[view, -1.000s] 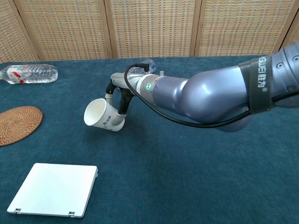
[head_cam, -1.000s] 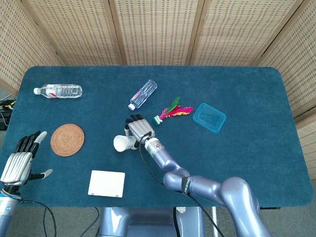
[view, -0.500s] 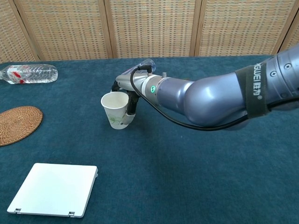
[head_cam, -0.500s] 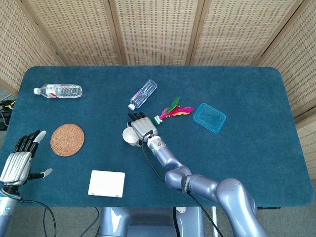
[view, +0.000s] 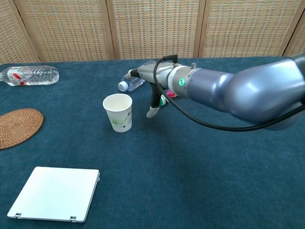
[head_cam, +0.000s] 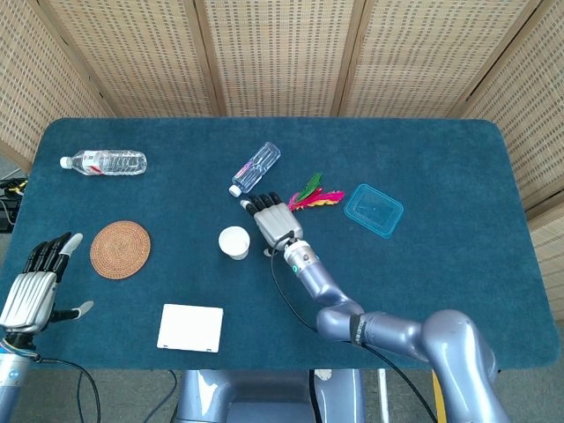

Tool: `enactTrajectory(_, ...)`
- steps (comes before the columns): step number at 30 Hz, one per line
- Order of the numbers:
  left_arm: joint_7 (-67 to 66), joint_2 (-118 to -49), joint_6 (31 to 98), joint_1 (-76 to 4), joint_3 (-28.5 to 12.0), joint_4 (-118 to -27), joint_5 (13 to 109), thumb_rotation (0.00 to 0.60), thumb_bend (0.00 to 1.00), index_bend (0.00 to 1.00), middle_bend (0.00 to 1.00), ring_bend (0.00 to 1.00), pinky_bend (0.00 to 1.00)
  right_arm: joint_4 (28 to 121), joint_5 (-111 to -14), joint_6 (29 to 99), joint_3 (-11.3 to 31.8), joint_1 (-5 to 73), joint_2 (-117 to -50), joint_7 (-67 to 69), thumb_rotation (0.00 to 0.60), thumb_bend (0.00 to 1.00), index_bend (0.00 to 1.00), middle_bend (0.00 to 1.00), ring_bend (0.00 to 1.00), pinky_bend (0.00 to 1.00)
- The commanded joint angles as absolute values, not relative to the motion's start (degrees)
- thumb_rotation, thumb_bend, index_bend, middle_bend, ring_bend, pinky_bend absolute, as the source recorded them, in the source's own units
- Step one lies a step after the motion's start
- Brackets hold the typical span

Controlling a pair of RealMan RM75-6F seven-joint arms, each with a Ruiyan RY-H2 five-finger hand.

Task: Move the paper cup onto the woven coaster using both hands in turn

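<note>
Paper cup (head_cam: 234, 242) upright on the blue bench (head_cam: 423, 264), a little left of frame centre in the head view, mouth up, touched by nothing. Right hand (head_cam: 275, 220) just right of it and clear of it, fingers spread and straight, holding nothing; in the chest view the same hand (view: 151, 95) at upper centre, a pale thumb tip hanging down beside the cup (view: 118, 112). Woven coaster (head_cam: 120, 249) well to the left at mid-height, bare. Left hand (head_cam: 35, 286) at the lower left edge of the head view, fingers apart, empty, over the bench top.

Elsewhere: a small bottle (head_cam: 256, 167) lying above the right hand, a larger bottle (head_cam: 104, 162) at upper left, a feathered shuttlecock (head_cam: 308, 197) and a teal lid (head_cam: 373, 210) right of centre, a white flat lid (head_cam: 190, 328) at lower left.
</note>
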State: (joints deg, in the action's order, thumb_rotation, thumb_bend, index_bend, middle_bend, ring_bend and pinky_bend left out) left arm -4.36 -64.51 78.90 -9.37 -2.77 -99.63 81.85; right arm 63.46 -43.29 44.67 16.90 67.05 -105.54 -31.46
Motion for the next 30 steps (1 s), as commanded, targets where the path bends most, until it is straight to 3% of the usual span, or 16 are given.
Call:
enactTrajectory(1,-5.09,-64.61,79.05,-9.33,-2.77,-99.84,81.73,0.6,0.14,0.0,0.0,0.0,0.0,77.46,-43.94,55.64,13.31,59.3,-95.65,-34.93,0.6,0.08,0.02,0.0,0.0,0.0)
enactTrajectory(8,-6.47,-64.67,79.95,-9.15,-2.64,-100.82,82.54,0.6,0.14,0.0,0.0,0.0,0.0,91.58,-52.75,69.14,6.88,47.4,-85.32,-30.06,0.6,0.08,0.0,0.0,0.0,0.0)
enactTrajectory(11,-6.95,-64.77,80.16,-9.07,-2.4,-101.09,83.01,0.6,0.14,0.0,0.0,0.0,0.0,93.22,-57.48,73.8,3.52,42.55,-82.88,-26.73,0.6,0.08,0.0,0.0,0.0,0.0)
enactTrajectory(21,-9.29,-65.67,80.16,-9.24,-1.79,-101.75,84.18,0.6,0.14,0.0,0.0,0.0,0.0,90.09,-70.97,87.68,-5.21,28.89,-80.57,-18.18,0.6,0.08,0.0,0.0,0.0,0.0)
enactTrajectory(30,-13.13,-66.64,77.88,-11.33,-2.43,-103.18,84.3,0.6,0.14,0.0,0.0,0.0,0.0,87.15,-77.78,94.61,-8.05,21.52,-80.08,-13.53,0.6,0.08,0.0,0.0,0.0,0.0)
